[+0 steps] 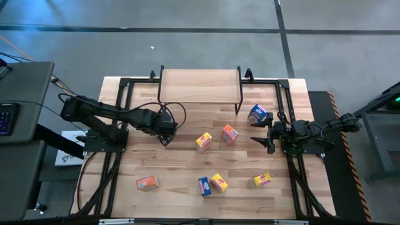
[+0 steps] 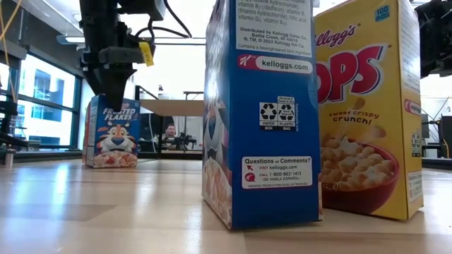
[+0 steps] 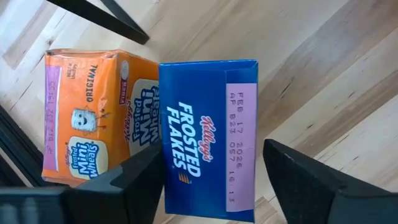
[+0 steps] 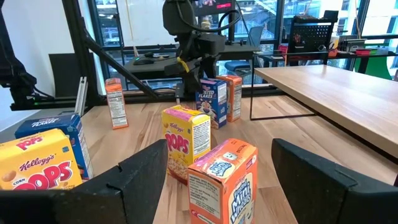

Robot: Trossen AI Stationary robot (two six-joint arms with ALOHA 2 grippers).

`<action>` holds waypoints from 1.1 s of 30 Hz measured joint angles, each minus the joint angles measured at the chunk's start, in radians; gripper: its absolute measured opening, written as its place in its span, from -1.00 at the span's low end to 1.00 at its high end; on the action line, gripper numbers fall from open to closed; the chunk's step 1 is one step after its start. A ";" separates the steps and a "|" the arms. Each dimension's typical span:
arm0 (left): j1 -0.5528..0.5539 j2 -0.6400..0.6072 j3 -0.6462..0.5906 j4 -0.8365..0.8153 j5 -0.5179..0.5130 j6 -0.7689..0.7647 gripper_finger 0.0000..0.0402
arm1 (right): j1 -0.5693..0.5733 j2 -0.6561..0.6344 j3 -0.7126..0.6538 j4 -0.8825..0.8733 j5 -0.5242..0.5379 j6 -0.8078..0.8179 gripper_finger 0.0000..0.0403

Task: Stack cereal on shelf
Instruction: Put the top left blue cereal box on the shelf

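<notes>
Table [image 1: 187, 187], scattered boxes [image 1: 204, 142], perhaps seven

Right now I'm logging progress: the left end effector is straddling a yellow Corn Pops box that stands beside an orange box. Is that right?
Not quite. The left wrist view shows the left end effector straddling a blue Frosted Flakes box, not a yellow one. It does stand beside an orange box.

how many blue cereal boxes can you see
3: one small blue cardboard cereal box straddled by the left gripper, one beside the right gripper, one next to a yellow cardboard box.
</notes>
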 joint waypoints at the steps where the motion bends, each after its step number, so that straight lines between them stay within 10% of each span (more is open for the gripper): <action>1: 0.000 0.000 0.000 0.000 0.000 0.000 0.18 | 0.000 0.000 0.000 0.000 0.000 0.000 0.39; 33: -0.003 -0.026 0.000 0.012 0.081 0.112 -0.28 | 0.000 0.000 0.000 0.000 0.000 0.000 0.39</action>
